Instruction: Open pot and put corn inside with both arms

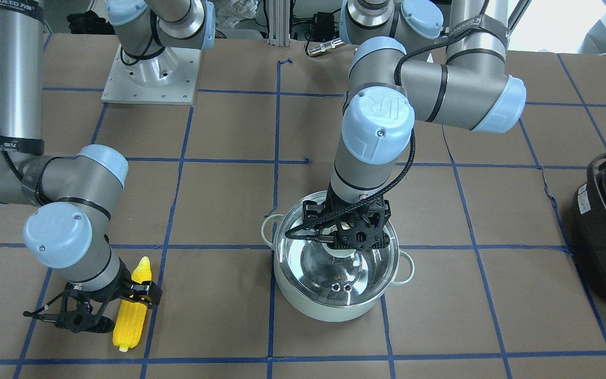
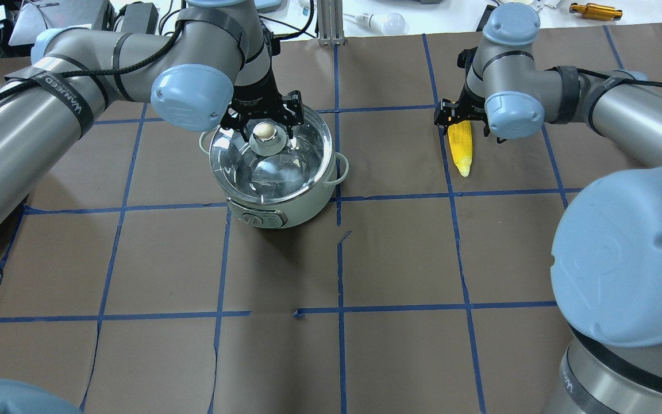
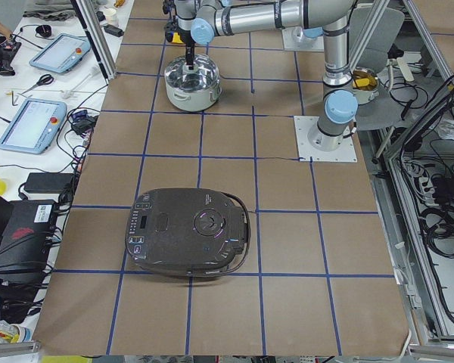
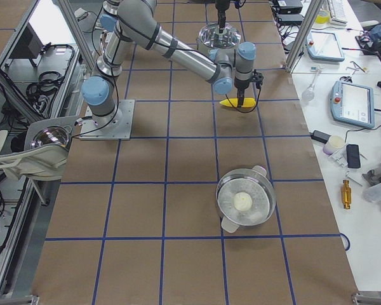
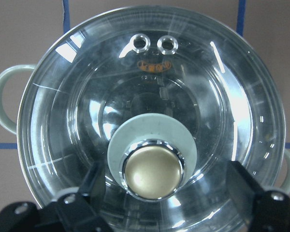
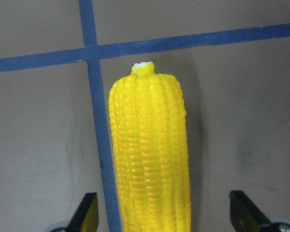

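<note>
Left wrist view: left gripper (image 5: 165,193) is spread wide, a finger on each side of the gold knob (image 5: 153,172), not touching it. The glass lid (image 5: 208,87) sits on the pot (image 2: 285,210). Right gripper (image 6: 163,205) is spread too, straddling the corn (image 6: 147,145) lying on the table (image 6: 241,96).

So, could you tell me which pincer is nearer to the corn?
Right. The right pincer straddles the corn, open; the left pincer hangs over the pot, around its lid knob.
</note>
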You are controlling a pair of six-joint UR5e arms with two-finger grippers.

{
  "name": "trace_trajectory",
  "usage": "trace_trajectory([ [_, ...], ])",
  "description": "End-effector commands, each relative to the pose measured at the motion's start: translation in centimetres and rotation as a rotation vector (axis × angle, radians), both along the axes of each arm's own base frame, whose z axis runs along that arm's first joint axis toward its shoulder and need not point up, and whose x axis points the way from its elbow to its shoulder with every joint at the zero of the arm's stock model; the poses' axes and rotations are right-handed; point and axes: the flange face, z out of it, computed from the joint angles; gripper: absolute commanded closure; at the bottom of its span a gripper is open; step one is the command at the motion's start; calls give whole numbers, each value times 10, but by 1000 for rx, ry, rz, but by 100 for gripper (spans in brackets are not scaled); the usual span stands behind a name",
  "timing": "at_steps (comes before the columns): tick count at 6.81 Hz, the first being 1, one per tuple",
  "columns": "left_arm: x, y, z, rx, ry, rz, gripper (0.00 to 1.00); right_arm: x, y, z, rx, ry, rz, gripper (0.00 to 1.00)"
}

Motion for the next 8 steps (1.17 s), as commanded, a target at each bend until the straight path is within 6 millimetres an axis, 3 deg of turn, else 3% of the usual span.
trace_trajectory([
  [1, 0, 0, -2, 4, -1, -10, 50, -1, -2, -12, 14, 0, -6, 51],
  [2, 0, 0, -2, 3, 0, -10, 61, -4, -1, -10, 14, -2, -10, 100],
  [5, 3, -4, 15, -40, 10, -5, 76, -6, -4, 4, -9, 1, -20, 100],
  [6, 7, -1, 30, -61, 10, -3, 77, -5, -1, 32, -49, 1, -35, 100],
  [8, 55, -3, 85, -68, 7, 23, 77, 2, 14, 78, -60, 3, -26, 100],
])
